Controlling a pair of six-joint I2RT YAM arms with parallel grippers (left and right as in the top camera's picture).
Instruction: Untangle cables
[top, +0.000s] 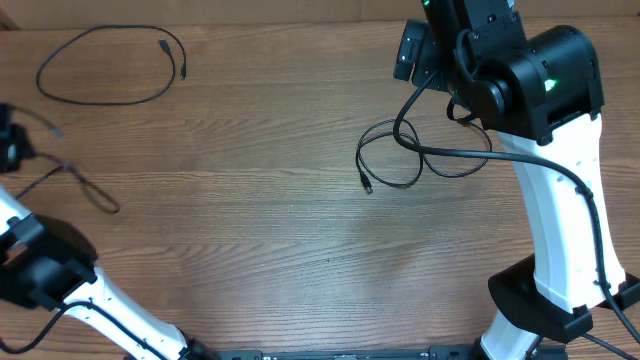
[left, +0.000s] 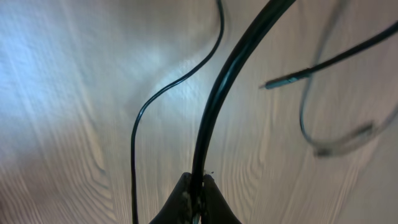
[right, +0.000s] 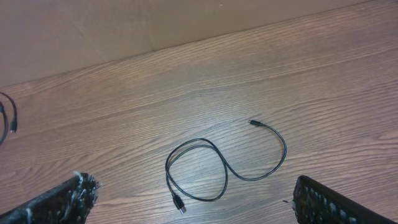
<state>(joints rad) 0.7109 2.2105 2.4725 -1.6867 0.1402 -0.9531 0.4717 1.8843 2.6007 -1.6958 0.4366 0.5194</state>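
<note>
**Left gripper clamped on one cable, right gripper wide over another**

From overhead, take the coiled cable (top: 360, 158) as your landmark: it lies on the wooden table (top: 260, 250) in overlapping loops, its plug end on the near-left side. Your right gripper (top: 415, 55) hangs just beyond it, towards the far edge, and the arm's own thicker black wire crosses over the coil. Well to the left of the coil and farther back, a second cable (top: 105, 103) lies alone in one open oval. Far left of the coil, at the table's edge, your left gripper (top: 5, 140) sits by a third cable (top: 95, 195), which trails from it in a narrow loop towards the coil.

In the left wrist view, your left gripper (left: 196, 193) has its jaws pinched together on that third cable (left: 214, 112), which rises straight up out of the fingertips. A thinner-looking strand (left: 134, 137) curves past on one side, and a blurred plug end (left: 286, 78) shows on the other.

In the right wrist view, your right gripper (right: 193, 190) stands wide, its fingers (right: 62, 202) far apart and holding nothing. The coiled cable (right: 226, 174) lies flat on the table between them, untouched. Far left of the coil, a short piece of another black cable (right: 12, 121) enters at the frame's edge.
</note>
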